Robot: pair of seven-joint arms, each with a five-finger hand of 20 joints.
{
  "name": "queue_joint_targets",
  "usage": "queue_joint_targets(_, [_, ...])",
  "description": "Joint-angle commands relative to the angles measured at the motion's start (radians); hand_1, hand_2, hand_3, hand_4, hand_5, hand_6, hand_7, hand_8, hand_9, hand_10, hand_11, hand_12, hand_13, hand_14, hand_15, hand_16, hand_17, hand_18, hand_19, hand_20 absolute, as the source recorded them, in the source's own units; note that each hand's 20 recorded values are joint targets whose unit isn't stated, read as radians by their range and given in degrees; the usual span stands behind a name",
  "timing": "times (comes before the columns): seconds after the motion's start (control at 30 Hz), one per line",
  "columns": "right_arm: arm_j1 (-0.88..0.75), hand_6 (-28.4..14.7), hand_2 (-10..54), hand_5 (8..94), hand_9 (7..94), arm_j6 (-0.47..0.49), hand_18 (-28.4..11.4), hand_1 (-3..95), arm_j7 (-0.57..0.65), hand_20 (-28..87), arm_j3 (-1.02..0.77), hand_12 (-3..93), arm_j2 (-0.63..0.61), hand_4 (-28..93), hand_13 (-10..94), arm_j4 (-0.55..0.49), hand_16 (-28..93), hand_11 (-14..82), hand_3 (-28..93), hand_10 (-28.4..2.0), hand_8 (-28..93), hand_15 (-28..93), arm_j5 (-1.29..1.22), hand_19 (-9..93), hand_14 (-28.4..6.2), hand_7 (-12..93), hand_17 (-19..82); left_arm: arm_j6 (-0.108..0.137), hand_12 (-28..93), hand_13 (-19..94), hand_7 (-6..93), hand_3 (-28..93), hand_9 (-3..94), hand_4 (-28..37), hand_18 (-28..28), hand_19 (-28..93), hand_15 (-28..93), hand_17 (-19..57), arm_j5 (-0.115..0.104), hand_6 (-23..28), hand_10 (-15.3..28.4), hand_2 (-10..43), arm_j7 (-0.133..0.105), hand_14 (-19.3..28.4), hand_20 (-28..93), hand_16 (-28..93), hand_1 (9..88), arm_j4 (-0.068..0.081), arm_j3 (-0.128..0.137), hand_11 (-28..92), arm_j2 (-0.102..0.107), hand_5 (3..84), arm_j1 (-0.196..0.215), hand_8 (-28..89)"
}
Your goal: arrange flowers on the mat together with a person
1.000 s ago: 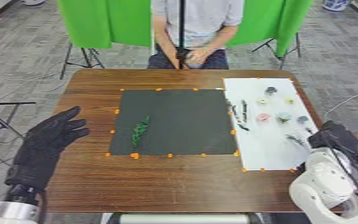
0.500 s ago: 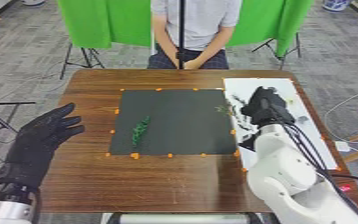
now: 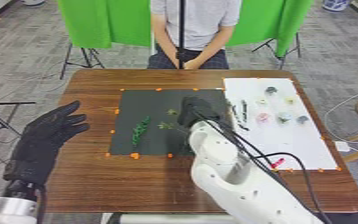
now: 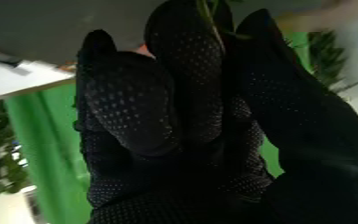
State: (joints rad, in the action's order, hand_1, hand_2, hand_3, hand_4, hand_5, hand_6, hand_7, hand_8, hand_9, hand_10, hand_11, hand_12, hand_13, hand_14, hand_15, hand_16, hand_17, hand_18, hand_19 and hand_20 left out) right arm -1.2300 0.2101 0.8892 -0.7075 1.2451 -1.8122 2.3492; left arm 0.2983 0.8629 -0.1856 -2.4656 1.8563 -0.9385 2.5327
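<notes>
My right hand (image 3: 193,109) is over the right part of the dark mat (image 3: 171,142), pinching a thin leafy sprig (image 3: 166,125) whose leaves spread on its left side. In the right wrist view, green stem bits (image 4: 208,7) show at the fingertips of the right hand (image 4: 189,110). A dark green stem (image 3: 140,131) lies upright on the mat's left part. On the white sheet (image 3: 309,152) are a pink flower (image 3: 263,118), a pale blue-green one (image 3: 284,118), several other small blooms and dark slim stems (image 3: 244,111). My left hand (image 3: 53,124) is open left of the mat.
Orange tape pieces (image 3: 135,156) mark the mat's edges on the brown table (image 3: 87,185). The right forearm, with loose black cables, crosses the table's front right and the lower left part of the white sheet.
My right hand went from the table's right edge across the white sheet to the dark mat, carrying the sprig. The sprig earlier on the sheet's lower part is gone from there. The left hand barely shifted.
</notes>
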Motion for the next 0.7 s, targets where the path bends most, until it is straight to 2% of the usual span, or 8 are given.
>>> queue_joint_targets(0.03, [0.043,-0.4,-6.4,91.3,93.7,0.092,-20.3,49.4,0.02,-9,0.053,20.9,0.055,-21,88,0.056,20,35.4,63,-11.1,9,60,0.019,93,-7.4,14,45,0.01,10,25,14.5,77,36.8,-28.3,25.4,52,54,-10.1,-0.001,10.2,21.3,5.6,0.011,28.4,2,-12,22.2,0.017,-0.025,27,0.024,39.0,-0.038,-10])
queue_joint_targets(0.23, [0.051,0.3,-3.6,93.2,93.7,0.126,-20.9,45.0,0.026,-8,0.071,20.2,0.065,-22,89,0.072,20,37.8,65,-11.2,2,61,0.016,93,-7.9,15,45,0.008,10,26,14.6,77,36.8,-28.3,25.5,52,54,-10.1,-0.002,10.1,21.3,5.5,0.01,28.4,2,-11,22.2,0.021,-0.029,27,0.029,39.0,-0.042,-10])
queue_joint_targets(0.27, [0.052,0.4,-3.5,93.2,93.7,0.125,-21.0,44.7,0.028,-8,0.075,20.1,0.064,-22,89,0.072,20,37.9,65,-11.2,2,61,0.016,93,-8.0,15,45,0.002,10,26,14.6,77,36.8,-28.3,25.5,52,54,-10.1,0.001,10.1,21.3,5.5,0.017,28.4,2,-11,22.1,0.024,-0.032,27,0.028,39.0,-0.052,-10])
queue_joint_targets(0.37, [0.06,0.6,-1.3,93.3,93.7,0.116,-21.0,42.1,0.03,-8,0.089,19.8,0.065,-21,89,0.073,20,37.8,65,-11.4,-10,61,0.018,93,-8.1,17,45,-0.002,10,26,14.7,77,36.8,-28.3,25.5,52,54,-10.1,0.001,10.1,21.4,5.5,0.022,28.4,2,-12,22.2,0.03,-0.043,27,0.034,38.9,-0.069,-10])
queue_joint_targets(0.5, [0.067,0.5,-0.6,93.2,93.7,0.123,-21.2,41.0,0.037,-8,0.095,19.8,0.071,-21,89,0.078,20,37.5,64,-11.6,-11,61,0.015,93,-8.2,17,45,-0.007,10,25,14.6,77,36.7,-28.3,25.4,52,55,-10.1,0.003,10.1,21.5,5.6,0.028,28.4,2,-11,22.2,0.036,-0.055,27,0.038,39.0,-0.091,-10])
queue_joint_targets(0.7, [0.066,0.4,0.6,93.4,93.7,0.11,-21.5,39.7,0.036,-8,0.099,19.6,0.075,-21,89,0.076,20,37.8,63,-11.9,-11,61,0.012,93,-8.4,17,45,-0.005,10,25,14.7,77,36.8,-28.3,25.4,52,54,-10.1,0.002,10.2,21.4,5.6,0.026,28.4,2,-12,22.3,0.036,-0.057,27,0.041,39.0,-0.086,-10])
